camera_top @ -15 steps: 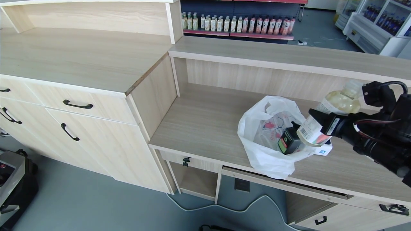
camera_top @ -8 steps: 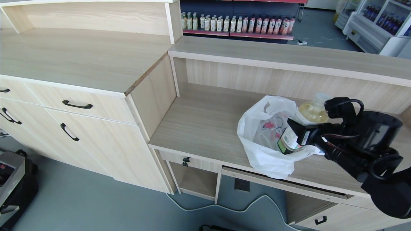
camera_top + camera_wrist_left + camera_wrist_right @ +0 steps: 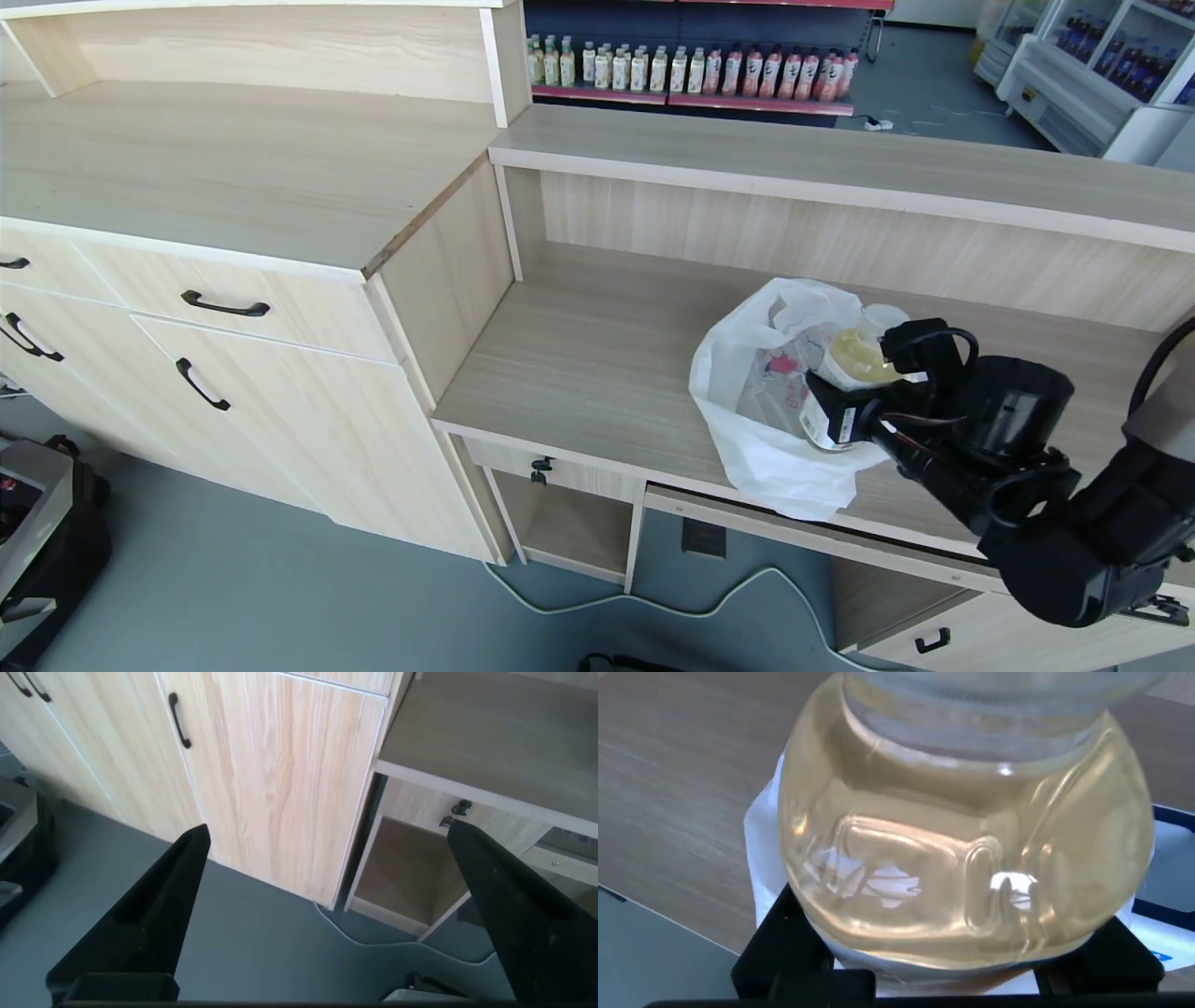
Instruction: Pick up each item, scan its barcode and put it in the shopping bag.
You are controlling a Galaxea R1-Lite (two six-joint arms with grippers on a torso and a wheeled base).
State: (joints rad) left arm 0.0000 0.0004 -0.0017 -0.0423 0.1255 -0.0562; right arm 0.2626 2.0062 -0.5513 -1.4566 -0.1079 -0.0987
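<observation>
Holding bottle (image 3: pixel 854 357) at bag (image 3: pixel 747 448) mouth | right gripper (image 3: pixel 943 961) clamped round bottle | tip: sink it upright, well inside, then release gently.

The bottle (image 3: pixel 851 362) — clear plastic, pale yellow liquid, white cap, paper label round the lower body — is leaning with its cap up. Its base is sitting inside the bag's mouth, and the right gripper (image 3: pixel 834 417) is clamping its lower body. The shopping bag (image 3: pixel 747 439) — thin white plastic, red print showing inside — is lying slumped on the lower counter (image 3: pixel 597 355), its mouth gaping upward.
</observation>
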